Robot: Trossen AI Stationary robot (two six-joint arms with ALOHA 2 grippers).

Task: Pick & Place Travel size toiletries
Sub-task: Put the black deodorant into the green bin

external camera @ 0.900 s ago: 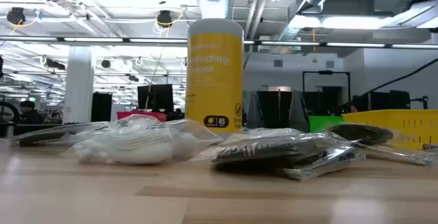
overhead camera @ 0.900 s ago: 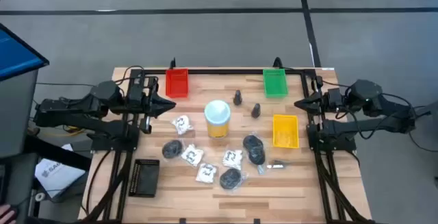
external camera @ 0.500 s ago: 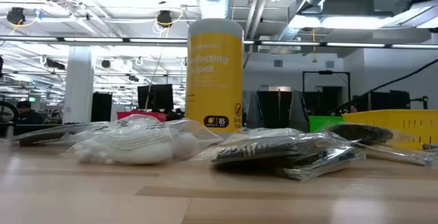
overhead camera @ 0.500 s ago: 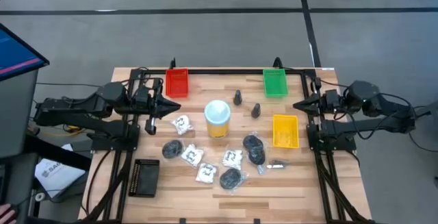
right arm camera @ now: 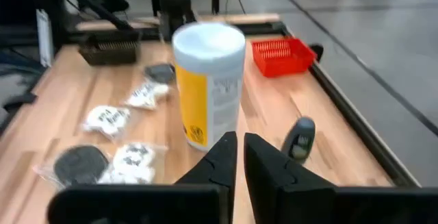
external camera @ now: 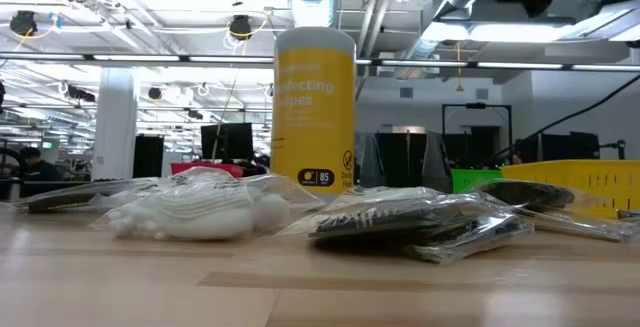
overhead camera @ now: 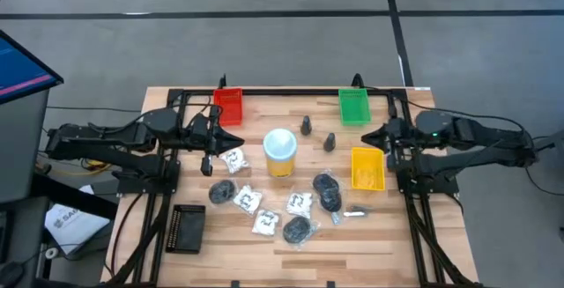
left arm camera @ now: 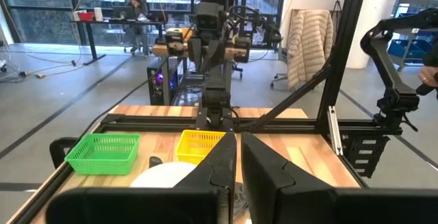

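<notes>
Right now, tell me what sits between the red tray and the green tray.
Only bare wooden tabletop lies between the red tray and the green tray, shown in the high view; the two small dark bottles stand nearer the front.

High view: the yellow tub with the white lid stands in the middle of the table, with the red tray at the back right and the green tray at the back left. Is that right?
Not quite. The yellow tub does stand mid-table, but the trays are swapped: in the high view the red tray sits at the back left and the green tray at the back right.
</notes>
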